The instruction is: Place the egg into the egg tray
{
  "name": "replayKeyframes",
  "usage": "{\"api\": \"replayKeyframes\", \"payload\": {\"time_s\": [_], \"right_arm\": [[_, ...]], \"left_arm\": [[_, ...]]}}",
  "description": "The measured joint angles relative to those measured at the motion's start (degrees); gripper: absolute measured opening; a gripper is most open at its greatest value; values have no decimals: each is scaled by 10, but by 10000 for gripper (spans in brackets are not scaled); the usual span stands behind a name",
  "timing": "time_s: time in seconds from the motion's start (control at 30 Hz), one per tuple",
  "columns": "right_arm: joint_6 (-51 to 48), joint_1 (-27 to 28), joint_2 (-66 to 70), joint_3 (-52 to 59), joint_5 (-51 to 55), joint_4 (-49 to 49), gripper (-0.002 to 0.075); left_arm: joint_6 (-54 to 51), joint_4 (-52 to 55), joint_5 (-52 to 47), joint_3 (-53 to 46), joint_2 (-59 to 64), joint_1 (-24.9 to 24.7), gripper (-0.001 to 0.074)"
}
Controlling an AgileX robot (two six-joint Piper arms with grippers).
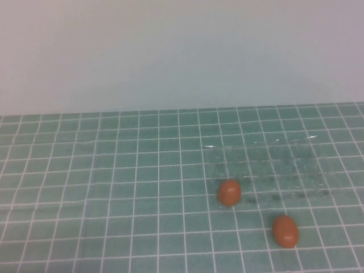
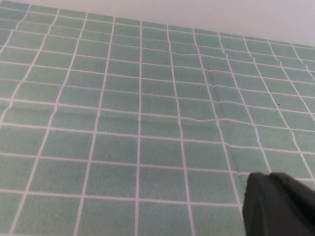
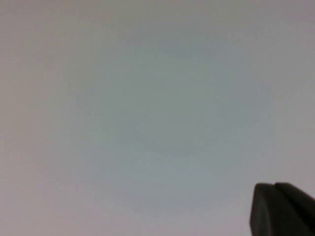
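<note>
Two alike orange-brown eggs lie on the green tiled cloth in the high view. One egg (image 1: 229, 192) is at the near left corner of the clear egg tray (image 1: 284, 162); I cannot tell whether it sits in a cup or against the edge. The other egg (image 1: 285, 231) lies apart, nearer than the tray and to the right. The tray shows only as white glints, and its other cups look empty. Neither arm shows in the high view. My left gripper (image 2: 269, 176) is shut and empty above bare cloth. My right gripper (image 3: 273, 186) is shut and empty, facing a blank pale surface.
The green tiled cloth (image 1: 114, 187) covers the table, with slight creases on the left half. A plain pale wall (image 1: 182, 51) stands behind the table's far edge.
</note>
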State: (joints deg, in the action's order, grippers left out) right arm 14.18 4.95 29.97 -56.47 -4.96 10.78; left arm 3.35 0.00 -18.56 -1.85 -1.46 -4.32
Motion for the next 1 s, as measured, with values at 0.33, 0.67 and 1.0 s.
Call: {"api": "replayKeyframes", "payload": {"time_s": [0.33, 0.67, 1.0], "right_arm": [[-1, 0, 24, 0, 132, 0, -1], [-3, -4, 54, -1, 101, 18, -1], [-117, -199, 180, -2, 278, 96, -1]], "left_arm": [[0, 0, 0, 0, 0, 0, -1], [0, 0, 0, 0, 0, 0, -1], [0, 0, 0, 0, 0, 0, -1]]}}
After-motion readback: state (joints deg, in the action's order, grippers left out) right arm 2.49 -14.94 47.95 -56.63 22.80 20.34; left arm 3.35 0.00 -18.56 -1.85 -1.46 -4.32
